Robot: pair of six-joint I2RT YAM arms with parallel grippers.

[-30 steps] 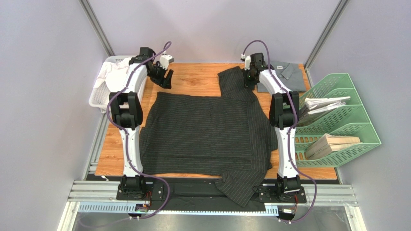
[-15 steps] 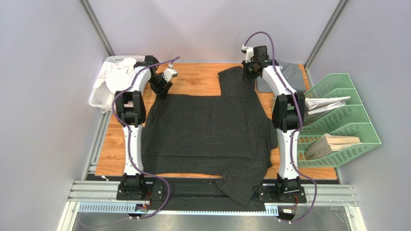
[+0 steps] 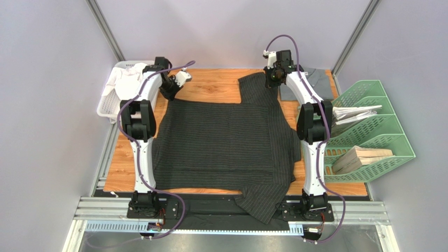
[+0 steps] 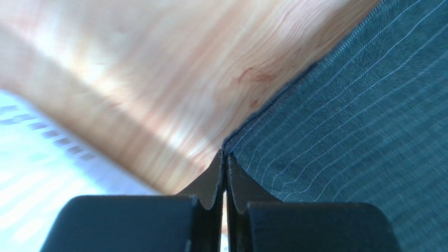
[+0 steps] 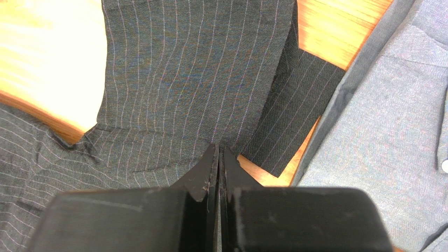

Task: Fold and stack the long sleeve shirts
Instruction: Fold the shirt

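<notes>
The black pinstriped shirt [image 3: 226, 142] lies spread flat over most of the wooden table [image 3: 210, 84], filling the centre of the overhead frame. At the lower centre, one sleeve spills over the table's near edge onto the dark rail between the two arm bases. The body of the shirt runs up the frame from there. Another sleeve reaches toward the upper centre.

On the right of the frame a green tiered tray [image 3: 378, 131] holds papers and flat wooden pieces. On the upper left sits a white basket [image 3: 108, 102] with pale cloth in it.

Further up, the left gripper [image 4: 225, 157] is at the shirt's upper left corner. In its wrist view the fingers are pressed together on the very tip of that corner, with bare wood beside it. The right gripper [image 5: 218, 152] is at the upper centre sleeve. Its fingers are also pressed together, tips against the striped cloth; I cannot tell whether any fold is caught between them.

In the upper right corner of the table lies the grey shirt [image 3: 315, 81], folded, just beside that sleeve.
</notes>
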